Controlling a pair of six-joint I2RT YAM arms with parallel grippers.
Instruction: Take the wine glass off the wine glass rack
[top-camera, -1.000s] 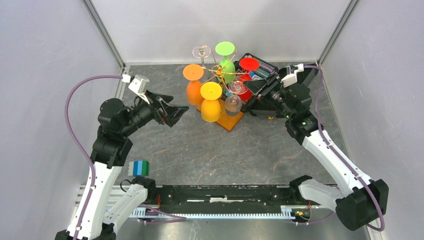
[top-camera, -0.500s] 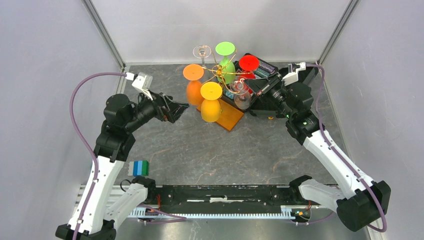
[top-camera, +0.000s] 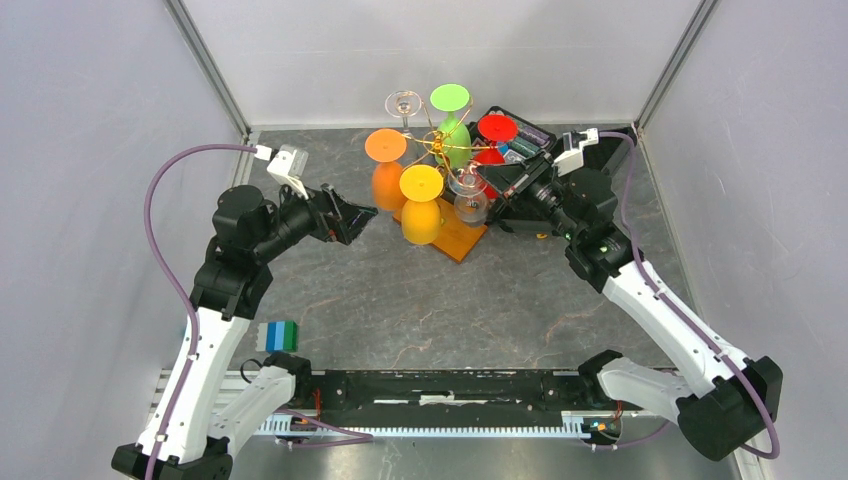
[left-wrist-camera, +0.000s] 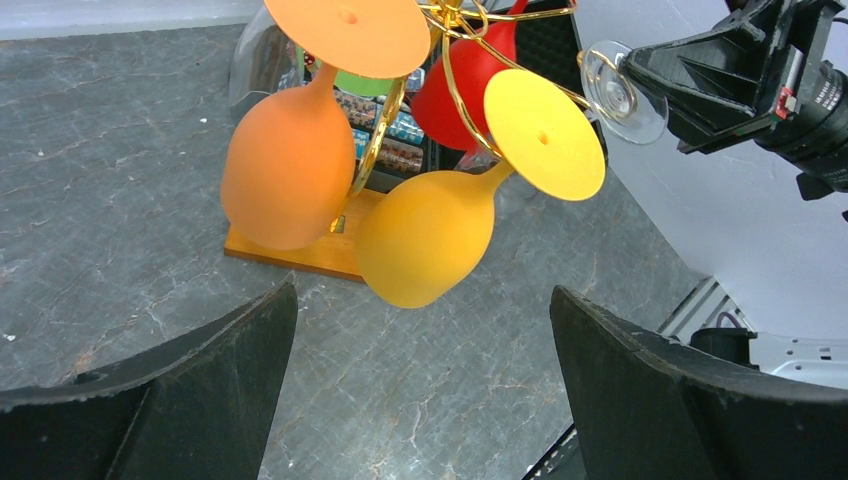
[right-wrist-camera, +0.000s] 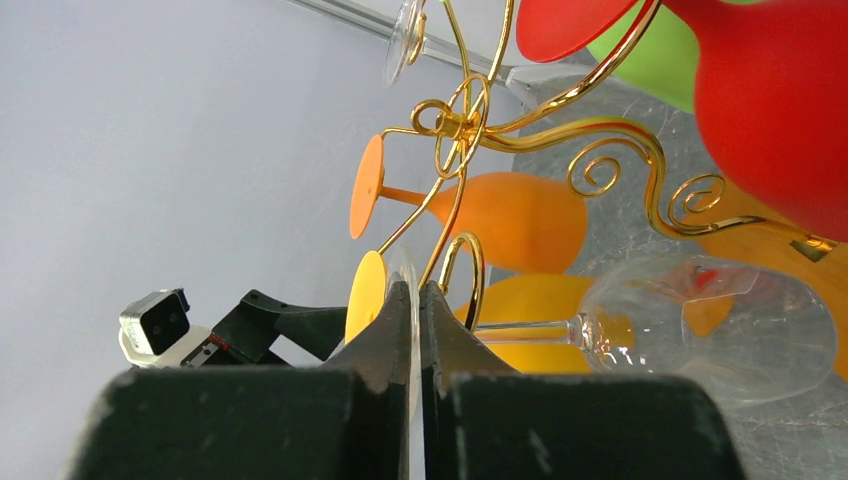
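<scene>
Right wrist: clear wine glass (right-wrist-camera: 700, 320) hangs sideways, bowl to gripper's right, stem thru rack (right-wrist-camera: 462, 120) loop just ahead. Right gripper (right-wrist-camera: 415, 290) clamped on foot rim, prob. thinnest grab pt for sliding out. Left gripper (left-wrist-camera: 420, 330) wide open; orange glass (left-wrist-camera: 290, 170) ahead, untouched.

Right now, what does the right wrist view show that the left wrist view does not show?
Only the right wrist view: the foot of the clear wine glass, seen edge-on, with the stem and bowl lying sideways, and the left arm's wrist camera behind.
Only the left wrist view: the open left claw, holding nothing, and the black case behind the glasses.
Both: the right claw shut on the foot of the clear wine glass, the orange glass, the yellow glass, the red glass and the gold wine glass rack.
</scene>
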